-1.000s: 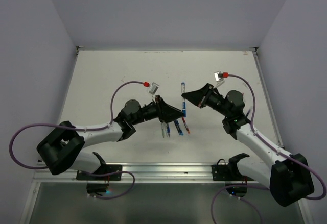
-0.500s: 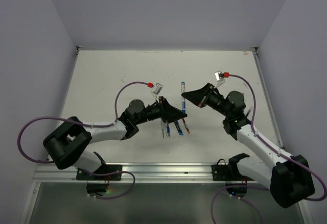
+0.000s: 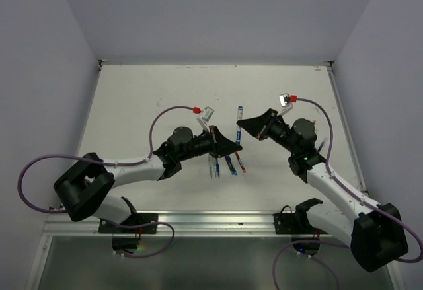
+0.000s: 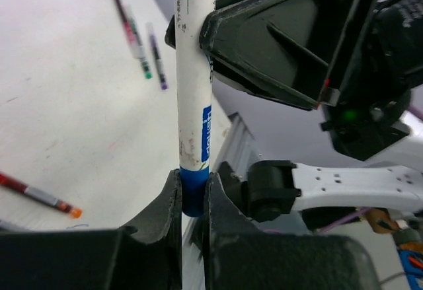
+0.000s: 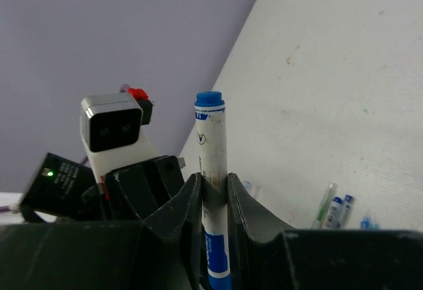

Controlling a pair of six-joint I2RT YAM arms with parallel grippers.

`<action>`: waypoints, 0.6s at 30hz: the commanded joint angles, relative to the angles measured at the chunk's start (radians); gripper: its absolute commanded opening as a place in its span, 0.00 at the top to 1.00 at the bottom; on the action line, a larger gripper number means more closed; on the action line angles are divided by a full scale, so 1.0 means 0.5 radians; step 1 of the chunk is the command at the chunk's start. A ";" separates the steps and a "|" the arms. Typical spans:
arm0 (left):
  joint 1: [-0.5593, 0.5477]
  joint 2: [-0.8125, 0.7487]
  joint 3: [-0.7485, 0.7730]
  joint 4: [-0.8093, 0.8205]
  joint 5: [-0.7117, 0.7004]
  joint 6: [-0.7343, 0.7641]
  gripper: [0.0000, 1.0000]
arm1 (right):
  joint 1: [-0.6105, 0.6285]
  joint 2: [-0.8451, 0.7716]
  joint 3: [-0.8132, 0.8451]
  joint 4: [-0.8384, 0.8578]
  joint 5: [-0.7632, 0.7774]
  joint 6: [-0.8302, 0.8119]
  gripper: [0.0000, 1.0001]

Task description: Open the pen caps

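In left end effector point(image 4: 193, 204): blue tubular cap point(image 4: 194, 185).

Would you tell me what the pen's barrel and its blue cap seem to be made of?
Barrel: probably opaque white plastic, smooth with a soft sheen. Grey scuffs and a printed blue label sit on its surface.
Cap: probably moulded plastic too, in an even solid blue with a duller finish. No metal glint shows on either.

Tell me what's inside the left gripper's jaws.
The left gripper clamps a blue pen cap on a white pen barrel; its fingers cover the cap's sides.
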 commanded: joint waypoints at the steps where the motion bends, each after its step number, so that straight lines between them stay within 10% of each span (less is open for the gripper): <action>1: -0.048 -0.194 0.119 -0.727 -0.679 0.199 1.00 | 0.055 -0.102 0.087 -0.346 0.175 -0.166 1.00; 6: -0.363 -0.280 0.419 -1.799 -2.072 0.178 1.00 | 0.254 -0.173 0.228 -0.837 0.656 -0.467 1.00; 9: -0.465 -0.265 0.502 -2.049 -2.347 0.150 1.00 | 0.362 -0.136 0.311 -0.973 0.837 -0.559 1.00; 13: -0.551 -0.268 0.503 -2.029 -2.410 0.345 1.00 | 0.380 -0.139 0.277 -0.924 0.909 -0.541 1.00; 18: -0.576 -0.586 0.064 -0.821 -1.424 0.828 1.00 | 0.380 -0.044 0.323 -0.841 0.866 -0.489 1.00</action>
